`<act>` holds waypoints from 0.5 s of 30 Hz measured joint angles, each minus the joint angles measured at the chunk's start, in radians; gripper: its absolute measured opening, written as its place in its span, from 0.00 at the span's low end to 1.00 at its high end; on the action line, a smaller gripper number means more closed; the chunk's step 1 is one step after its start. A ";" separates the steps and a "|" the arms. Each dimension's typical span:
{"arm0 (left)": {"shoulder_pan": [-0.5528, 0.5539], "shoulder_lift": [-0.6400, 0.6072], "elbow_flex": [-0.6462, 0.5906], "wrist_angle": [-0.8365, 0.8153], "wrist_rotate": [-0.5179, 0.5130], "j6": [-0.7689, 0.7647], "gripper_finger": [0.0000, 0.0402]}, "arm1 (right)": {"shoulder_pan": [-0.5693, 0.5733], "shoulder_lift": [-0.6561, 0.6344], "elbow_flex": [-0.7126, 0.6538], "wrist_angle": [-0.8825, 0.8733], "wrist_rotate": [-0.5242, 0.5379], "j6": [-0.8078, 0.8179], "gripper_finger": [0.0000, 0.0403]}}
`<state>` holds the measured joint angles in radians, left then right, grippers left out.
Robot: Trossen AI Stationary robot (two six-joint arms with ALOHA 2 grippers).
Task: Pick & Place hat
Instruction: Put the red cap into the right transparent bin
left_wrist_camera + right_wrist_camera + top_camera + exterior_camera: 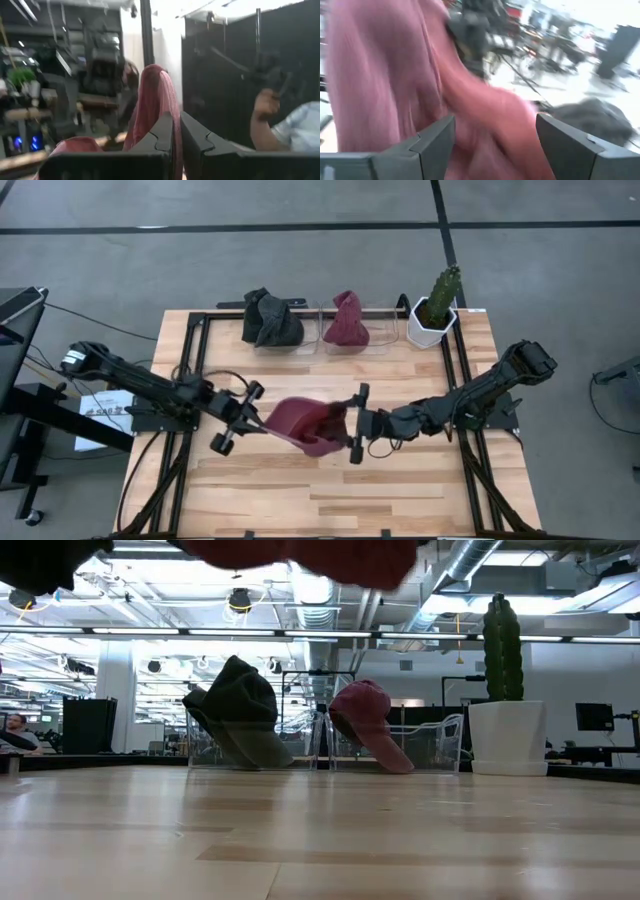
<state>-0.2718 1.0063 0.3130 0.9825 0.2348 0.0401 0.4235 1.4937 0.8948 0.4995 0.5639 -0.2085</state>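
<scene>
Left gripper (258, 418) fingers pinching maroon hat (305, 422) (midair); right gripper (357, 423) spread.

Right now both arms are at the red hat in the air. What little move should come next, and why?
Probably the right gripper should close on the red hat. Its fingers stand wide with the cloth between them, while the left gripper is shut on the hat's other side, holding it above the table. A second grip would steady it before carrying it to the clear bins.
</scene>
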 joint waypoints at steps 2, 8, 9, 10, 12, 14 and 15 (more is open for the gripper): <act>-0.012 0.052 0.000 0.009 0.000 -0.007 0.04 | -0.007 0.000 0.000 0.023 -0.088 -0.014 0.67; -0.024 0.155 0.000 0.035 -0.002 -0.021 0.04 | -0.035 0.000 0.000 0.029 -0.457 -0.039 0.67; -0.024 0.165 0.000 0.035 -0.002 -0.021 0.04 | -0.039 0.000 0.000 0.026 -0.503 -0.044 0.67; -0.024 0.172 0.000 0.033 -0.002 -0.020 0.04 | -0.040 0.000 0.000 0.022 -0.537 -0.053 0.67; -0.023 0.176 0.000 0.031 -0.003 -0.020 0.04 | -0.039 0.000 0.000 0.009 -0.557 -0.081 0.67; -0.020 0.174 0.000 0.033 -0.002 -0.024 0.04 | -0.037 0.000 0.000 0.006 -0.517 -0.114 0.67; -0.020 0.173 0.000 0.032 -0.001 -0.027 0.04 | -0.037 0.000 0.000 0.013 -0.469 -0.129 0.67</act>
<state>-0.2920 1.1793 0.3130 1.0145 0.2337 0.0126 0.3865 1.4937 0.8948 0.5127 0.0949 -0.3380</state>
